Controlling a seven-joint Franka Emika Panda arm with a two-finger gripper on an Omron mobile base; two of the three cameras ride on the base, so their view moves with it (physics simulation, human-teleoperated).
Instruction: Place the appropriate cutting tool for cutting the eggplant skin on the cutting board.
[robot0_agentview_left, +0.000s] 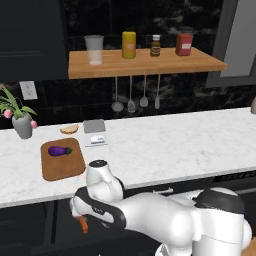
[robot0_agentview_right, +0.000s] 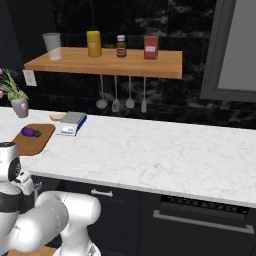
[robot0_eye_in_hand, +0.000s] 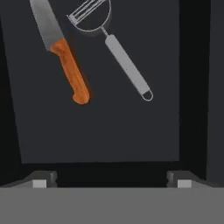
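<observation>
Hovering over drawer, gripper (robot0_eye_in_hand: 112, 181) spread wide, holding nothing.
Peeler (robot0_eye_in_hand: 114, 47) lies flat on the dark drawer floor (robot0_eye_in_hand: 100, 131), just beside the orange knife (robot0_eye_in_hand: 61, 50), not touching. Best to centre on the grey handle, jaws across it, clear of the knife. Up on the counter (robot0_agentview_left: 165, 145): eggplant (robot0_agentview_left: 59, 150) already sits on the board (robot0_agentview_left: 62, 167).

White marble counter (robot0_agentview_left: 175, 140), wooden shelf (robot0_agentview_left: 145, 63), black wall (robot0_agentview_right: 165, 20), dark cabinets (robot0_agentview_right: 115, 210)

I see the grey-handled peeler (robot0_eye_in_hand: 118, 48) lying flat on a dark surface, forked head up-frame. The purple eggplant (robot0_agentview_left: 59, 150) rests on the brown cutting board (robot0_agentview_left: 62, 167) on the desk.
</observation>
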